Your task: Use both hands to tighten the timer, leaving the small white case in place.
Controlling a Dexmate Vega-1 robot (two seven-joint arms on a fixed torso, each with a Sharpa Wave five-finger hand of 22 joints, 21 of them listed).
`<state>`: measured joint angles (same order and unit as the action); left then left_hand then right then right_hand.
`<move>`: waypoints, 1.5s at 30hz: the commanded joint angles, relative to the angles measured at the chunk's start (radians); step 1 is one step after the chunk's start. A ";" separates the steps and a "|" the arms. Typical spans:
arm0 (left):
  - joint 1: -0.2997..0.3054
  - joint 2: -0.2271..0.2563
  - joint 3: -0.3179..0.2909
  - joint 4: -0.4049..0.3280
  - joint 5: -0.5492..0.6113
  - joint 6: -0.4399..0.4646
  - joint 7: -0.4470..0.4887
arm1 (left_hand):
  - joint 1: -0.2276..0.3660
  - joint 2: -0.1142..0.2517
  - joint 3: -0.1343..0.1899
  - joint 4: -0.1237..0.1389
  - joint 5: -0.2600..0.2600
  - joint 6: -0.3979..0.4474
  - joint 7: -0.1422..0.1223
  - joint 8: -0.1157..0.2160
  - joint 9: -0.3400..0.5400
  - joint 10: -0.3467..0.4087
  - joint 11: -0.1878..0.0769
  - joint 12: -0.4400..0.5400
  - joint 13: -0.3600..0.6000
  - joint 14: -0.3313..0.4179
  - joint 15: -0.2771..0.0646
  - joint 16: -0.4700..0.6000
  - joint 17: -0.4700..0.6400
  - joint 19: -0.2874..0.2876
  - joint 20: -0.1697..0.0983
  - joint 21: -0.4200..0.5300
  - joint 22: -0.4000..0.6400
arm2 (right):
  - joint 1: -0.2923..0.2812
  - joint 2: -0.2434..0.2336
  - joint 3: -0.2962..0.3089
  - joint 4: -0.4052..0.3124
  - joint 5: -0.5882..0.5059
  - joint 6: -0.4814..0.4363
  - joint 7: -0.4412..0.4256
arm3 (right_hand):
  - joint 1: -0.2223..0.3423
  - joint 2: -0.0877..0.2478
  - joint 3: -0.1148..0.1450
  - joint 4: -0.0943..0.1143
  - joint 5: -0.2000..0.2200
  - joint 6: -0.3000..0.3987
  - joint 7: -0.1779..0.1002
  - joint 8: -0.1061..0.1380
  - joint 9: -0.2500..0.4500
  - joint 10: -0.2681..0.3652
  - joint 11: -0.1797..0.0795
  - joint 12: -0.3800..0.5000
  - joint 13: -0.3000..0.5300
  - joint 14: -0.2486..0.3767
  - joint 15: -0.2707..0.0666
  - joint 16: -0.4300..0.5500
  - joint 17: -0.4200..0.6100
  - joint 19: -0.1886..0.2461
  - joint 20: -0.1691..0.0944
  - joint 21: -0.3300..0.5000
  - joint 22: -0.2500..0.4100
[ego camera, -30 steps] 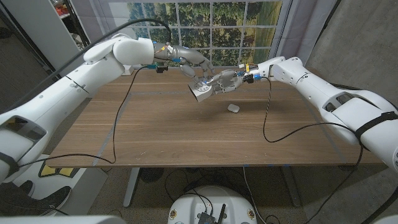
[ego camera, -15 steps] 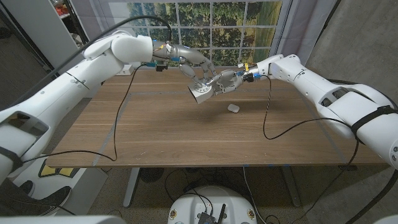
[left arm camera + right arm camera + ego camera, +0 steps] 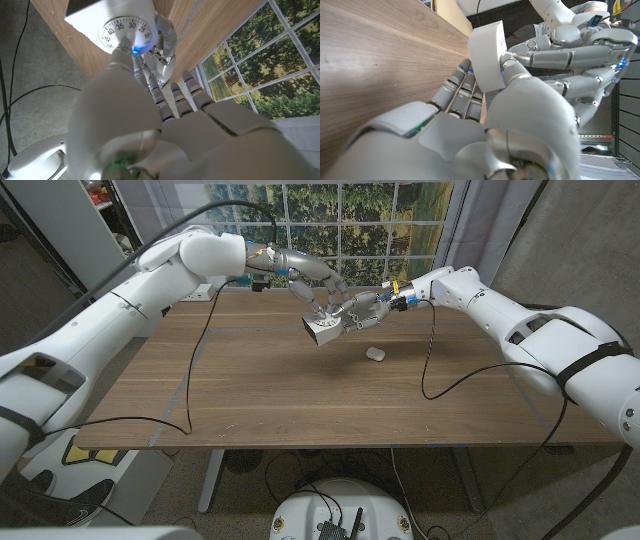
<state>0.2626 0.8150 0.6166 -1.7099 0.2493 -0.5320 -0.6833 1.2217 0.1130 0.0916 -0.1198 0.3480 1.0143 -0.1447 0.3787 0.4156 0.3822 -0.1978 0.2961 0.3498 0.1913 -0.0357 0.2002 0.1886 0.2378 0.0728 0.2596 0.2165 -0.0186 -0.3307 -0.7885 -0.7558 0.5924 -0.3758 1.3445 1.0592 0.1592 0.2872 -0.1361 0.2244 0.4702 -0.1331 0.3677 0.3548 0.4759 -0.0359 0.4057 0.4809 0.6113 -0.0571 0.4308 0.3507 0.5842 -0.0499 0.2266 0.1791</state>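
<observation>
Head view showed the white kitchen timer [image 3: 322, 331] held aloft over the far middle of the wooden table [image 3: 300, 395], caught between the robot's two hands. The right hand [image 3: 360, 310] gripped the timer's body from the right, fingers wrapped around its back and thumb pressed to its side, as the right wrist view confirmed. The left hand [image 3: 315, 285] reached down from above and left, its fingertips [image 3: 131, 50] set on the numbered dial [image 3: 125, 34]; the left wrist view showed them against the dial's rim near the blue-lit tip, so that hand was closed on the timer too rather than spread free.

Compared with the frames of a second and half a second earlier, the timer had barely shifted, staying at about the same height between the same two hands. The left forearm had rolled a little and its fingers curled in closer over the dial, which read as a small turn of the knob in progress. How far the dial had been wound could not be told from the pictures; the numerals visible ran through the thirties and forties.

The small white case [image 3: 375, 354] lay on the table just to the right of and nearer than the raised timer, apart from both hands and in the same spot as before, so that part of the instruction stood satisfied. The winding itself looked partway done at best, with further turns of the left hand likely needed.
</observation>
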 commanded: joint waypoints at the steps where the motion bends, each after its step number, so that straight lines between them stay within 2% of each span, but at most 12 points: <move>1: 0.030 -0.002 -0.029 -0.013 0.062 0.036 0.078 | -0.001 0.021 -0.003 0.011 -0.001 -0.015 0.009 -0.011 0.003 0.010 0.013 0.000 0.004 0.013 -0.081 0.010 0.007 0.009 -0.006 0.010 0.004 | -0.015 0.001 0.025 0.010 -0.007 0.009 0.000 | 0.000 0.005 0.006 -0.003 0.006 0.021 0.022 -0.001 0.003 0.001 -0.012 -0.005 0.001 -0.002 -0.170 0.001 0.003 -0.002 -0.080 -0.004 0.001; 4: 0.046 0.006 -0.040 -0.035 0.088 0.066 0.104 | 0.003 0.035 0.001 0.015 -0.004 -0.041 0.017 -0.017 0.012 0.002 0.028 -0.005 0.006 0.017 -0.079 0.010 0.008 0.013 -0.008 0.015 0.005 | -0.024 -0.006 0.032 -0.002 -0.004 0.006 -0.012 | 0.002 0.005 0.007 -0.005 0.006 0.024 0.022 0.000 0.003 0.005 -0.012 -0.004 0.002 -0.002 -0.171 0.000 0.004 -0.001 -0.080 -0.003 0.001; 10: 0.049 0.012 -0.041 -0.044 0.100 0.092 0.112 | 0.003 0.044 0.001 0.022 -0.012 -0.104 -0.009 -0.040 0.016 -0.008 0.037 -0.010 0.008 0.019 -0.075 0.009 0.007 0.009 -0.007 0.018 0.007 | -0.029 -0.007 0.040 0.004 0.001 0.012 -0.020 | 0.007 0.006 0.010 -0.008 0.007 0.025 0.023 -0.001 0.003 0.006 -0.010 -0.006 0.003 -0.001 -0.172 0.001 0.006 -0.001 -0.080 -0.003 0.001; 12: 0.047 0.015 -0.039 -0.053 0.121 0.112 0.112 | 0.002 0.045 -0.001 0.026 -0.018 -0.153 -0.024 -0.064 0.014 -0.021 0.052 -0.016 0.010 0.020 -0.071 0.006 0.005 0.013 -0.005 0.023 0.008 | -0.030 -0.007 0.041 0.004 0.001 0.012 -0.023 | 0.008 0.006 0.010 -0.008 0.007 0.025 0.021 -0.001 0.003 0.007 -0.014 -0.006 0.003 0.000 -0.171 0.001 0.006 -0.001 -0.081 -0.003 0.002; 13: 0.049 0.016 -0.040 -0.060 0.133 0.126 0.115 | -0.014 0.042 -0.010 0.037 -0.022 -0.185 -0.039 -0.080 0.012 -0.034 0.070 -0.021 0.012 0.015 -0.066 0.002 0.005 0.011 -0.002 0.024 0.009 | -0.031 -0.008 0.043 0.003 0.003 0.009 -0.025 | 0.008 0.006 0.011 -0.008 0.007 0.026 0.020 -0.001 0.003 0.007 -0.012 -0.006 0.003 0.000 -0.171 0.000 0.006 0.000 -0.081 -0.003 0.002; 16: 0.056 0.018 -0.044 -0.071 0.151 0.165 0.125 | -0.031 0.036 -0.024 0.052 -0.022 -0.268 -0.038 -0.129 -0.001 -0.068 0.097 -0.033 0.016 -0.005 -0.050 -0.005 0.006 0.004 0.005 0.026 0.009 | -0.037 -0.011 0.049 0.000 0.007 0.011 -0.031 | 0.008 0.007 0.011 -0.007 0.007 0.027 0.020 -0.001 0.003 0.007 -0.011 -0.007 0.004 0.001 -0.170 0.000 0.007 0.000 -0.082 -0.003 0.002; 23: 0.084 0.023 -0.061 -0.095 0.186 0.212 0.193 | -0.056 0.032 -0.040 0.070 -0.018 -0.315 -0.056 -0.159 -0.011 -0.079 0.099 -0.035 0.019 -0.008 -0.044 -0.004 0.007 0.000 0.011 0.027 0.009 | -0.051 -0.024 0.057 -0.022 0.014 0.007 -0.050 | 0.010 0.006 0.013 -0.008 0.008 0.028 0.021 -0.002 0.004 0.008 -0.010 -0.009 0.005 0.002 -0.171 0.000 0.008 0.001 -0.083 -0.003 0.002; 27: 0.109 0.025 -0.073 -0.112 0.202 0.246 0.236 | -0.075 0.041 -0.046 0.087 -0.016 -0.323 -0.053 -0.165 -0.015 -0.078 0.099 -0.034 0.020 -0.003 -0.041 0.000 0.009 0.000 0.013 0.028 0.009 | -0.064 -0.036 0.064 -0.046 0.017 0.011 -0.071 | 0.010 0.006 0.013 -0.008 0.008 0.029 0.020 -0.003 0.004 0.010 -0.013 -0.009 0.005 0.003 -0.171 0.000 0.009 0.001 -0.083 -0.003 0.002; 28: 0.120 0.025 -0.079 -0.118 0.201 0.259 0.251 | -0.092 0.055 -0.048 0.104 -0.014 -0.322 -0.053 -0.166 -0.016 -0.077 0.098 -0.033 0.021 -0.001 -0.041 0.001 0.011 0.001 0.013 0.029 0.009 | -0.072 -0.044 0.067 -0.064 0.016 0.015 -0.084 | 0.011 0.006 0.014 -0.008 0.008 0.029 0.021 -0.003 0.004 0.012 -0.008 -0.009 0.006 0.002 -0.170 -0.001 0.009 0.001 -0.083 -0.003 0.002; 31: 0.166 0.024 -0.108 -0.140 0.191 0.307 0.309 | -0.115 0.069 -0.051 0.127 -0.013 -0.325 -0.053 -0.169 -0.019 -0.073 0.096 -0.030 0.023 0.010 -0.036 0.007 0.012 0.003 0.016 0.032 0.010 | -0.096 -0.075 0.072 -0.135 0.005 0.034 -0.133 | 0.011 0.006 0.014 -0.008 0.008 0.031 0.020 -0.003 0.004 0.010 -0.013 -0.011 0.006 0.003 -0.170 -0.001 0.010 0.001 -0.083 -0.003 0.002; 37: 0.287 -0.005 -0.186 -0.155 0.054 0.410 0.436 | -0.170 0.092 -0.040 0.189 -0.018 -0.351 -0.041 -0.181 -0.027 -0.037 0.096 -0.013 0.028 0.051 -0.032 0.022 0.017 0.011 0.022 0.040 0.011 | -0.141 -0.145 0.073 -0.286 -0.027 0.065 -0.241 | 0.012 0.006 0.015 -0.008 0.008 0.033 0.019 -0.003 0.004 0.015 -0.014 -0.011 0.007 0.005 -0.171 -0.001 0.011 0.002 -0.084 -0.003 0.002; 45: 0.425 -0.065 -0.285 -0.115 -0.249 0.440 0.565 | -0.184 0.098 0.002 0.221 -0.029 -0.369 -0.024 -0.185 -0.032 -0.001 0.100 0.001 0.032 0.104 -0.033 0.039 0.019 0.027 0.034 0.051 0.011 | -0.184 -0.237 0.057 -0.485 -0.091 0.085 -0.373 | 0.016 0.004 0.016 -0.011 0.008 0.037 0.014 -0.003 0.005 0.016 -0.018 -0.013 0.008 0.005 -0.172 -0.001 0.013 0.001 -0.084 -0.003 0.002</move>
<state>0.5152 0.8086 0.4481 -1.8439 0.2941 -0.1665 -0.2838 1.0463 0.2145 0.0828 0.0937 0.3248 0.6564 -0.1728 0.1955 0.3846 0.3686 -0.0980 0.2893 0.3784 0.2779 -0.0411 0.2304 0.2027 0.2581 0.1005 0.3038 0.2258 -0.1450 -0.4634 -0.7216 -1.0126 0.5692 -0.3231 1.1351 1.0630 0.1634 0.2944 -0.1434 0.2243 0.5042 -0.1146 0.3659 0.3569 0.4849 -0.0488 0.3987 0.4845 0.6112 -0.0571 0.4299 0.3602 0.5824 -0.0482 0.2264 0.1794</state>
